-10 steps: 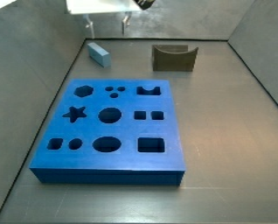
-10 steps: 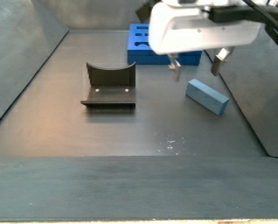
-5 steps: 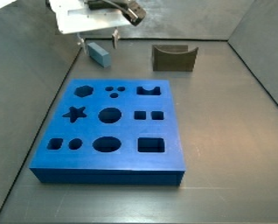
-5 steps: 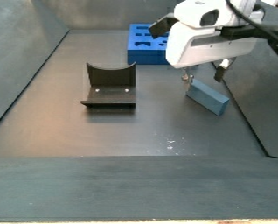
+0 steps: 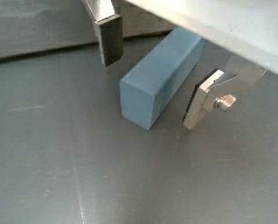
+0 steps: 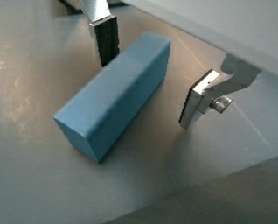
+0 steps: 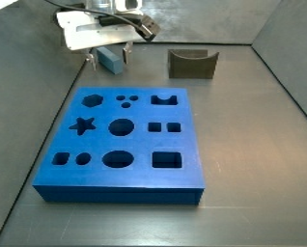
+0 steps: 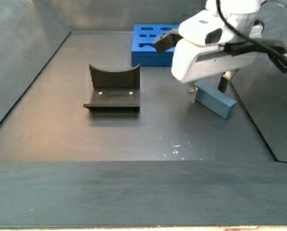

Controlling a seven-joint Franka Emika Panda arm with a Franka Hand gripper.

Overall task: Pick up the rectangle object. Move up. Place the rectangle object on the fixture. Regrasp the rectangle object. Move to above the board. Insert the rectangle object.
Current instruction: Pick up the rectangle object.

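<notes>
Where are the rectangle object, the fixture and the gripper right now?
rectangle object (image 6: 112, 96): a wrist view, middle of its top face.
fixture (image 8: 112, 90): a side view, floor of its notch.
gripper (image 5: 153, 74): a wrist view, midway between its fingertips, straddling the block.

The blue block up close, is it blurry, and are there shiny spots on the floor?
In both wrist views the blue block looks a little soft, lying between the open gripper fingers. In a wrist view the floor shows pale glare patches. In a side view, small bright specks dot the floor.

matt rectangle object (image 6: 112, 96), silver metal fingers (image 6: 201, 97) — dull grey floor (image 5: 59, 166)
</notes>
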